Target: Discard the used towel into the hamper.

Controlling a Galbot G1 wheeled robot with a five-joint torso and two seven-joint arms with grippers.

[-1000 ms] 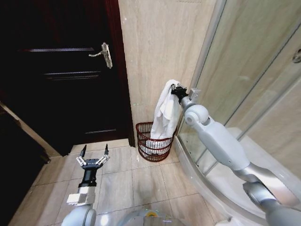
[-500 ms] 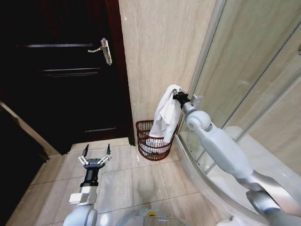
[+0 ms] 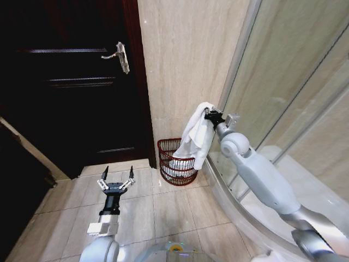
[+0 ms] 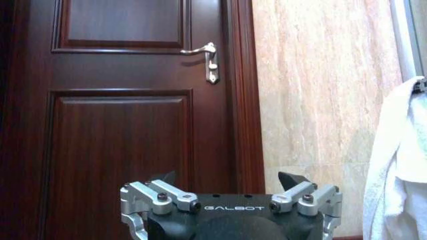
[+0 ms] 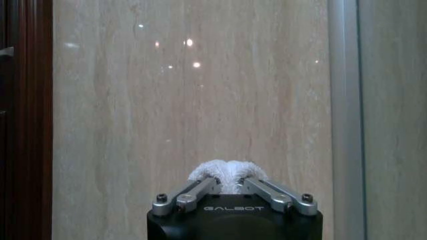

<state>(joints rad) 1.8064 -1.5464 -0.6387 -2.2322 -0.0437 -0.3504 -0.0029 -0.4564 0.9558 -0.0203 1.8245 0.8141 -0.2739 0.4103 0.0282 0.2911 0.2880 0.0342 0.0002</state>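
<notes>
A white towel (image 3: 197, 136) hangs from my right gripper (image 3: 209, 113), which is shut on its top fold in front of the beige wall. The towel's lower end dips into the hamper (image 3: 177, 162), a dark red openwork basket on the floor by the wall. From the right wrist, the towel (image 5: 227, 172) bulges between the closed fingers of the gripper (image 5: 229, 186). My left gripper (image 3: 115, 176) hangs low over the floor tiles, left of the hamper, open and holding nothing. The left wrist view shows its spread fingers (image 4: 160, 187) and the towel (image 4: 400, 165) at the side.
A dark wooden door (image 3: 71, 93) with a metal lever handle (image 3: 119, 56) stands left of the wall. The glass shower enclosure (image 3: 283, 93) and its curved base (image 3: 240, 202) close off the right side. Tiled floor (image 3: 163, 207) lies open before the hamper.
The right gripper with the towel has come down and slightly right, so more towel sinks into the hamper. The left gripper has shifted a little right in view.
</notes>
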